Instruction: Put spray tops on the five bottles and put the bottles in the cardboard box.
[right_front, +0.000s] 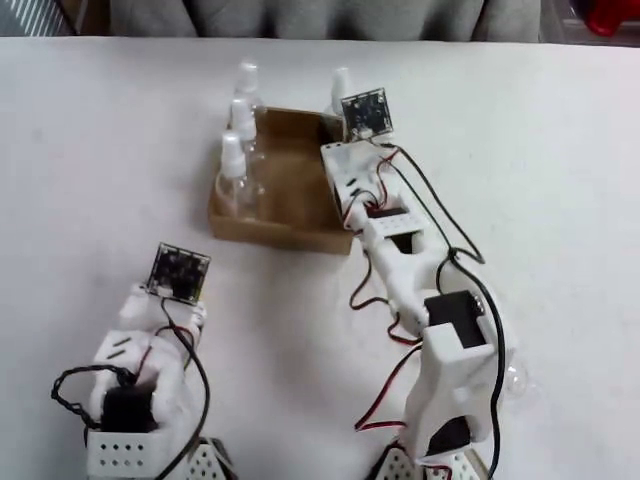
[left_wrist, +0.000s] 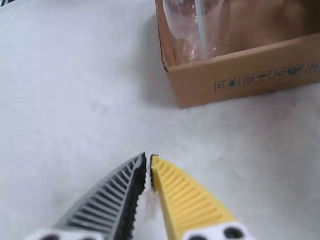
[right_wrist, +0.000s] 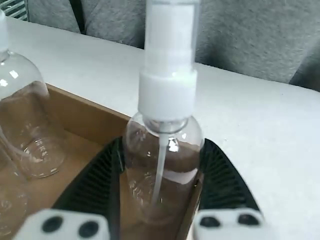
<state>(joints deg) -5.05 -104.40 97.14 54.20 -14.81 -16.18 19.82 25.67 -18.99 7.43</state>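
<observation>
High view. Shows a shallow cardboard box (right_front: 290, 195) lying open on the white table (right_front: 100, 150), well out from both arm bases. Three clear bottles (right_front: 242, 125) upright in a row along one side wall, each capped with a white spray top (right_front: 233, 145). A fourth bottle (right_front: 341, 90) at the opposite far corner of the box, under the wrist of the right arm (right_front: 410, 270), itself stretched out along that side wall. Left arm (right_front: 140, 370) folded near its base, well apart from the box.

Left wrist view. Finds the left gripper (left_wrist: 149, 159) pressed together, grey jaw against yellow, tips touching, nothing pinched, low over bare table. Beyond the tips and apart from them, a corner of the box, with the base of a clear bottle inside against the wall.

Right wrist view. Catches the right gripper (right_wrist: 162, 150) pinching the fourth bottle by its round clear body, one black jaw on each side, spread just to the bottle's width. Upright, top fitted, thin tube running down inside. Base hidden between the jaws at the box corner; cannot tell whether set on the floor. Other bottles standing across the box.
</observation>
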